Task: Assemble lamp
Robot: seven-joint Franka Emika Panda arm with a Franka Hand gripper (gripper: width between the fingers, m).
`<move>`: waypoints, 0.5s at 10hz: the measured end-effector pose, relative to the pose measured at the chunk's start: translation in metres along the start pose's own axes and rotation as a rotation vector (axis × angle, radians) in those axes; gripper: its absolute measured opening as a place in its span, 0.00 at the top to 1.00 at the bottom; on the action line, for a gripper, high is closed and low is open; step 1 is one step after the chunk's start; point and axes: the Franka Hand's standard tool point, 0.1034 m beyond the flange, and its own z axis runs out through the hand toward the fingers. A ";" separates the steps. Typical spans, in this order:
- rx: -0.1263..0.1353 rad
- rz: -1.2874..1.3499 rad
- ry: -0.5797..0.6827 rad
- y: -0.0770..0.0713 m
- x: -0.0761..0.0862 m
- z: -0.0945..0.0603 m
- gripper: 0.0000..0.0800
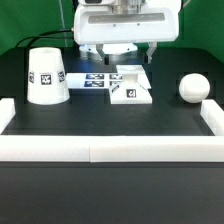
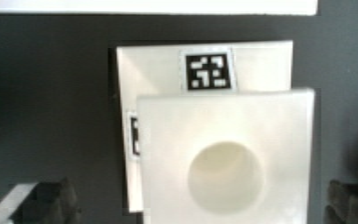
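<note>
The flat square base block lies in the middle of the black table, with a tag on its side. My gripper hangs just above its far edge, open and empty. In the wrist view the base fills the middle, showing its tag and an oval socket. My gripper is over it, with one dark finger on each side of the block and apart from it. The cone-shaped shade stands at the exterior view's left. The ball-shaped bulb rests at the right.
The marker board lies flat behind the base. Long white border walls run along the front and up both sides of the table. Green backdrop behind.
</note>
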 end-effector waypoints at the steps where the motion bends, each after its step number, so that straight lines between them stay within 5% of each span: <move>1: -0.001 -0.008 0.000 -0.004 -0.002 0.004 0.13; 5: 0.000 -0.016 -0.011 -0.008 -0.001 0.011 0.13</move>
